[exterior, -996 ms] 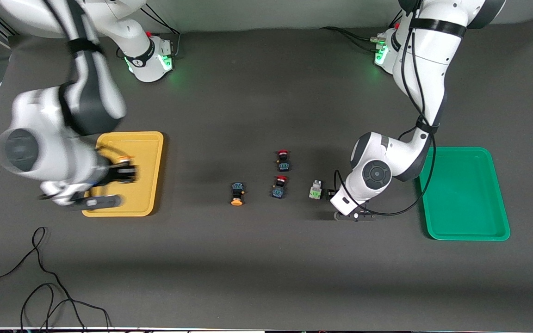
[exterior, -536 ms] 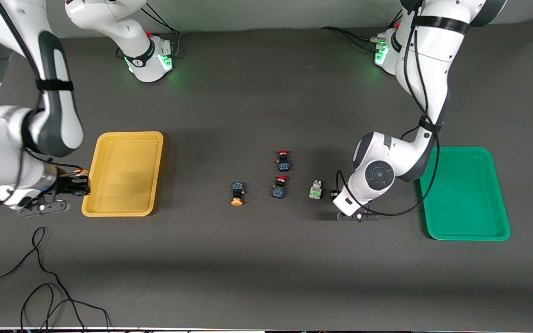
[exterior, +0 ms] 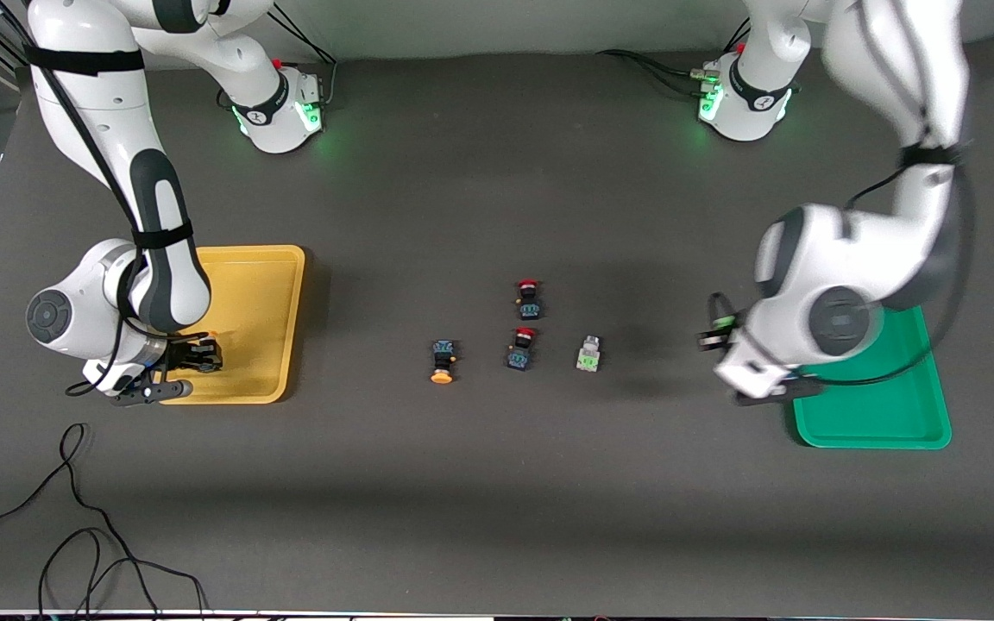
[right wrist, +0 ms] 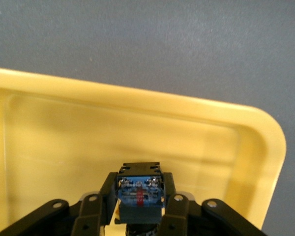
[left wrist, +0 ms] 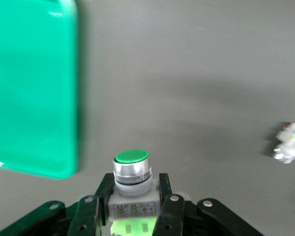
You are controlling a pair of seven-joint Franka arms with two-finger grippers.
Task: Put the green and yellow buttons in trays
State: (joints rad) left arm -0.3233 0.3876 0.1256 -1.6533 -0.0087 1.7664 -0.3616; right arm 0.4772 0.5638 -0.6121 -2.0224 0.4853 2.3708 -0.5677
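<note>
My left gripper (exterior: 719, 333) is shut on a green button (left wrist: 132, 181) with a whitish-grey body. It holds it above the table beside the green tray (exterior: 911, 423), which also shows in the left wrist view (left wrist: 32, 88). My right gripper (exterior: 193, 357) is shut on a dark-bodied button (right wrist: 139, 194) over the near corner of the yellow tray (exterior: 264, 285); the button's cap is hidden in the right wrist view. The yellow tray fills the lower part of that view (right wrist: 137, 123). On the table lie a second green button (exterior: 588, 354) and a yellow-capped button (exterior: 442, 361).
Two red-capped buttons (exterior: 528, 297) (exterior: 521, 348) lie between the yellow-capped and the green button mid-table. Black cables (exterior: 74, 517) trail over the table near the front camera at the right arm's end.
My left gripper has risen from beside the green button on the table and swung toward the green tray with its button. My right arm swung off the yellow tray and back over its near corner.
</note>
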